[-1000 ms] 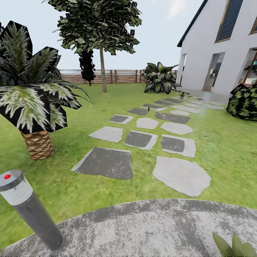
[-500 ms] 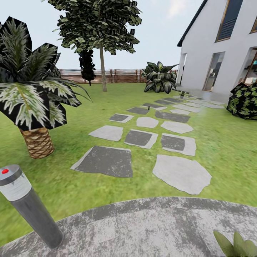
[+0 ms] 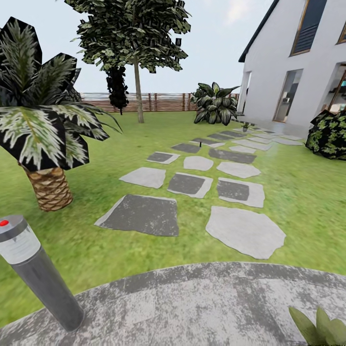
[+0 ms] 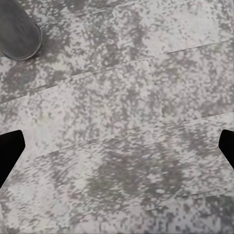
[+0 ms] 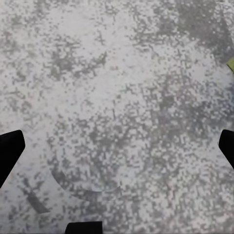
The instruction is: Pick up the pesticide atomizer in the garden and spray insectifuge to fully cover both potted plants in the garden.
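Observation:
The garden spreads ahead as a lawn [image 3: 120, 144] crossed by grey stepping stones [image 3: 244, 230]. A tiny slim dark upright thing [image 3: 200, 143], likely the pesticide atomizer, stands far off by a stone. Green pointed leaves of one potted plant [image 3: 321, 329] poke in at the near right corner, and one leaf tip [image 5: 231, 66] shows in the right wrist view. A second small potted plant [image 3: 245, 127] sits far away near the house. My left gripper [image 4: 117, 151] and right gripper [image 5: 117, 151] hang open over the speckled patio, with nothing between the fingers.
A grey bollard lamp [image 3: 36, 274] stands at the near left on the round patio [image 3: 202, 302]; its base [image 4: 17, 34] is close to my left arm. A scaly palm [image 3: 45, 139], a tree [image 3: 137, 57], a fence [image 3: 158, 102], bushes [image 3: 215, 105] and the house [image 3: 298, 62] ring the lawn.
The whole head view has shifted a little, with the lamp and patio edge sliding upward in the picture. That is camera motion. Nothing in the garden has moved.

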